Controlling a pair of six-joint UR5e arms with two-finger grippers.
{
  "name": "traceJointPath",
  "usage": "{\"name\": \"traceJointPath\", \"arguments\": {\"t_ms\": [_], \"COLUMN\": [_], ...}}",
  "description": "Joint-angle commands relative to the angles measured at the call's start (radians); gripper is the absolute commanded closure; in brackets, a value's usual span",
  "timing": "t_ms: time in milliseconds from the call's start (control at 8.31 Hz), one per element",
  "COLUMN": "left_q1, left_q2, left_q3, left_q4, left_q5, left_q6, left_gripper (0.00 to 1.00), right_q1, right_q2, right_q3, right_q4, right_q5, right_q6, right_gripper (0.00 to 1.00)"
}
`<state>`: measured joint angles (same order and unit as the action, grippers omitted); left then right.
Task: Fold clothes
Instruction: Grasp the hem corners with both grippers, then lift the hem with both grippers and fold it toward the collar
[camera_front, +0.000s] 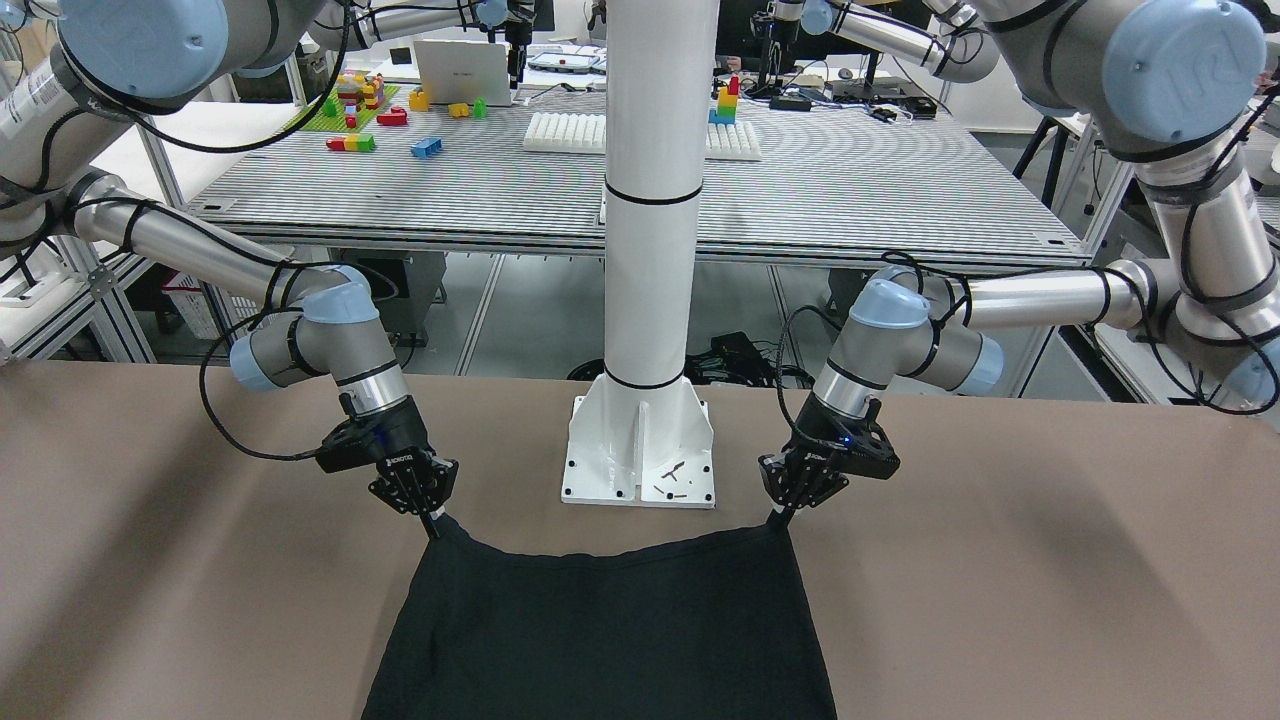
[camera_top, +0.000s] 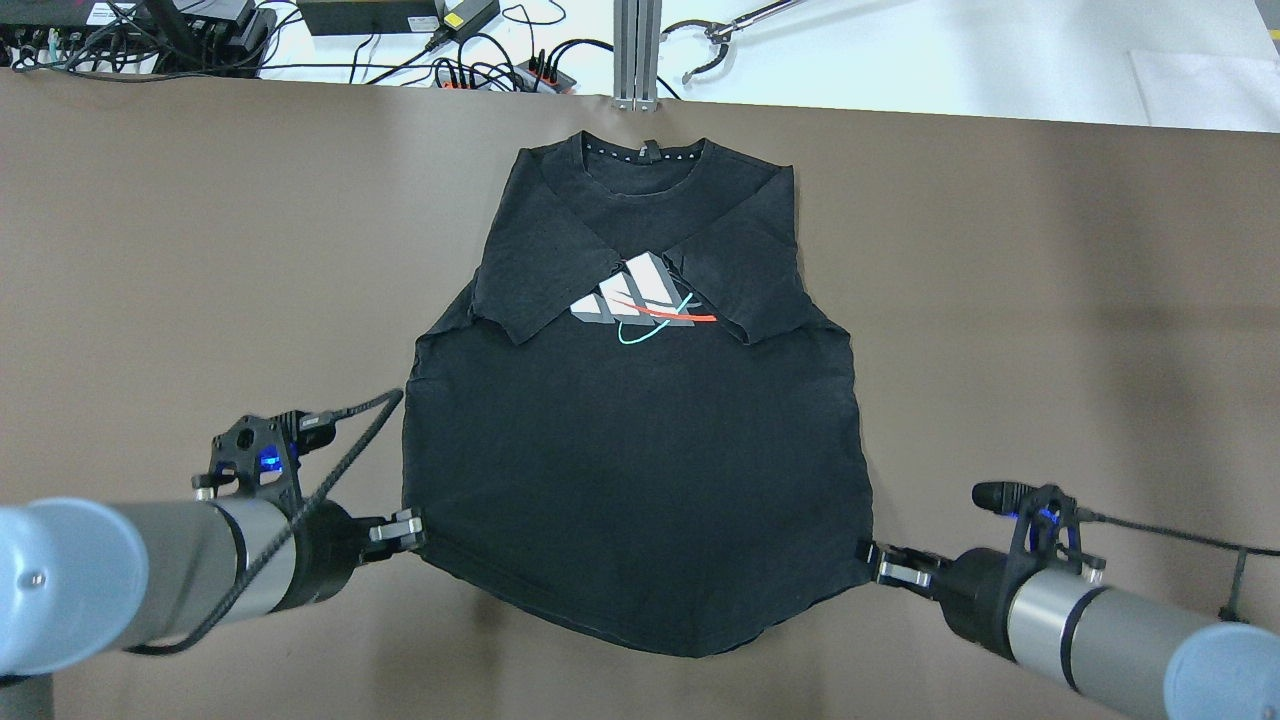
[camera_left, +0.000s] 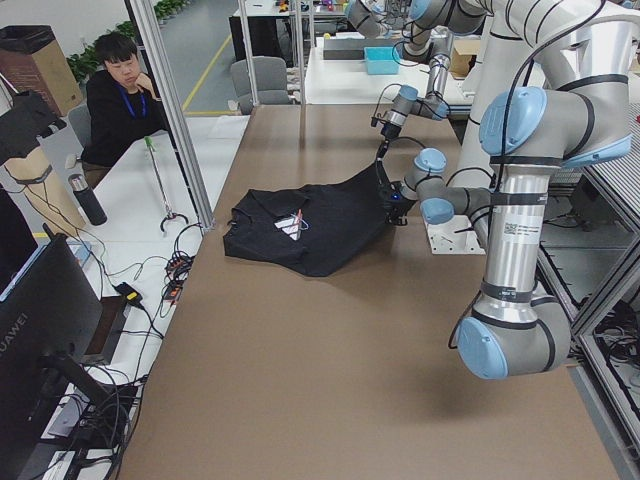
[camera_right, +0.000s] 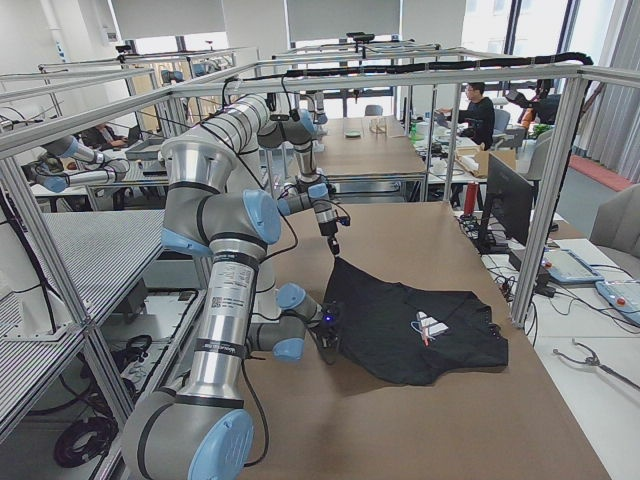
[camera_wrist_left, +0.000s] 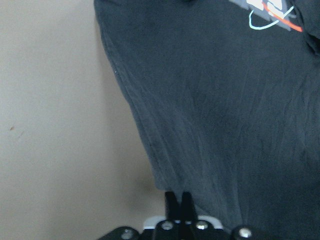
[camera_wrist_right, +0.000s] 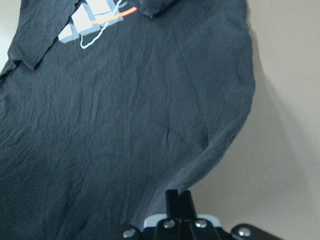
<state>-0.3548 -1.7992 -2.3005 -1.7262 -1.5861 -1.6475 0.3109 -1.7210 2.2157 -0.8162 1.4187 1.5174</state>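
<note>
Black shirt (camera_top: 640, 480) flat on table (camera_top: 180, 260), sleeves folded in. Bottom hem corners raised: left gripper (camera_top: 415, 530) and right gripper (camera_top: 874, 558) each clamped tight on one. Likely next: carry both corners evenly toward collar.

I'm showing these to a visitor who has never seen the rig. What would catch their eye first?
The black T-shirt spread in the middle of the brown table, both sleeves folded in across the chest and meeting at its grey, red and turquoise logo. Next, the left gripper and right gripper, each shut on one bottom corner of the hem, holding it raised off the table on the robot's side.
</note>
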Motion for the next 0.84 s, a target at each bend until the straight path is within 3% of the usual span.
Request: {"name": "traceJointPath", "arguments": {"t_ms": [0, 241, 361, 481, 602, 722], "left_q1": [-0.195, -0.284, -0.335, -0.357, -0.355, -0.319], "left_q2": [-0.222, -0.261, -0.273, -0.263, -0.202, -0.152], "left_q3": [0.015, 0.062, 0.096, 0.099, 0.076, 0.025], "left_q4": [0.255, 0.289, 0.289, 0.289, 0.284, 0.281], "left_q5": [-0.170, -0.241, -0.300, -0.412, -0.496, -0.596], "left_q6": [0.154, 0.314, 0.374, 0.406, 0.408, 0.408], "left_gripper": [1.00, 1.00, 1.00, 1.00, 1.00, 1.00], "right_q1": [0.268, 0.293, 0.300, 0.298, 0.284, 0.258], "right_q2": [0.165, 0.259, 0.280, 0.268, 0.232, 0.198], "right_q3": [0.006, 0.004, 0.009, 0.016, 0.025, 0.054], "right_q4": [-0.272, -0.424, -0.451, -0.451, -0.446, -0.443], "right_q5": [0.254, 0.267, 0.317, 0.360, 0.456, 0.620], "right_q6": [-0.185, -0.258, -0.267, -0.267, -0.269, -0.273], "right_gripper": [1.00, 1.00, 1.00, 1.00, 1.00, 1.00]}}
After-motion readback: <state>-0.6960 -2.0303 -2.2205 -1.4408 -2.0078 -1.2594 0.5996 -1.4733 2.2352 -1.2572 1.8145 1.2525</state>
